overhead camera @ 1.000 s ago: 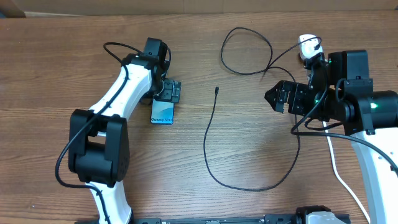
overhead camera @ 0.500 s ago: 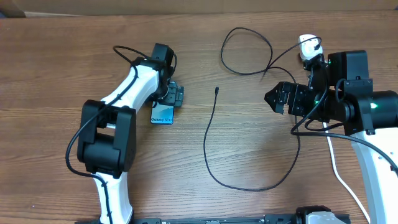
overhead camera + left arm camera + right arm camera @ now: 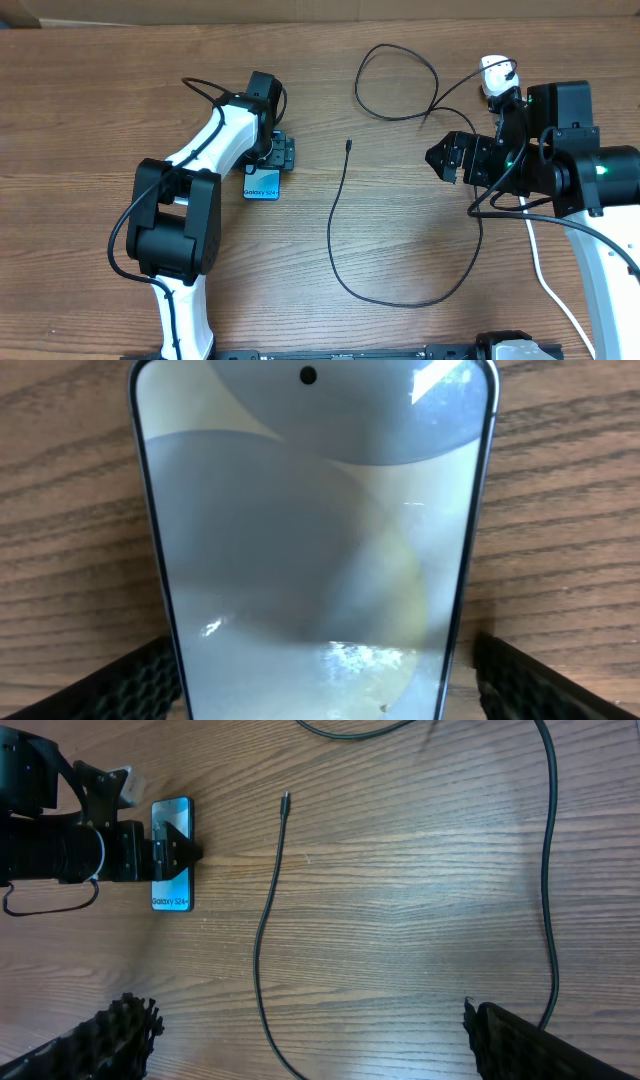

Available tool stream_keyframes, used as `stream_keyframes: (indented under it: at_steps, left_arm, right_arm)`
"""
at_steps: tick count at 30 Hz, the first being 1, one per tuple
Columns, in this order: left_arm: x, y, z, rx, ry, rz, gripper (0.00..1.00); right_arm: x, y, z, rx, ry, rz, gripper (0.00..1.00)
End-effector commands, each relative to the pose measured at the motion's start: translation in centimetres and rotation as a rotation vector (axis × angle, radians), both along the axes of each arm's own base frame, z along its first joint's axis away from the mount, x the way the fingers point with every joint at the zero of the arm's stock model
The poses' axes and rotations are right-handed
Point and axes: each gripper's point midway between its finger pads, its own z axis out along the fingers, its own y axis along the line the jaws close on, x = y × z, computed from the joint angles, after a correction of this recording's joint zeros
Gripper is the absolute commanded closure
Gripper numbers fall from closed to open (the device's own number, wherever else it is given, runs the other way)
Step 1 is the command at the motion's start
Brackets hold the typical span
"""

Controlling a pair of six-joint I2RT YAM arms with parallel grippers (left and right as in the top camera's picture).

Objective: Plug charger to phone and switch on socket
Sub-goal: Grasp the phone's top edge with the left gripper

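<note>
My left gripper [image 3: 272,153] is spread, its fingers [image 3: 140,682] astride the phone [image 3: 310,530], with a sliver of table [image 3: 560,510] showing beside the 3 o'clock finger. The phone lies flat, screen up, and in the overhead view it sticks out at the gripper's 6 o'clock. The charger [image 3: 332,225] tip rests on the table at the phone's 3 o'clock, near but apart, its cable trailing toward 6 o'clock. My right gripper [image 3: 447,158] hangs wide open, holding nothing, at the tip's 3 o'clock, well apart.
</note>
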Motion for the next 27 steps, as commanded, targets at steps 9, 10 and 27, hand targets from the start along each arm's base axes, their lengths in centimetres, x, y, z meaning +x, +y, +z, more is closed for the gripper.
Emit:
stream_keyframes:
  at_steps: [9,10,27]
  left_arm:
    - [0.1,0.2,-0.5,0.014,0.012,0.071,0.27]
    - [0.1,0.2,-0.6,0.013,0.012,0.078,0.28]
    - [-1.9,1.4,-0.7,0.01,0.089,0.345,0.32]
  right_arm:
    - [0.3,0.1,-0.2,-0.007,0.003,0.005,0.0]
    - [0.3,0.1,-0.2,-0.007,0.004,0.005,0.0]
    - [0.6,0.1,-0.1,-0.006,-0.008,0.006,0.0]
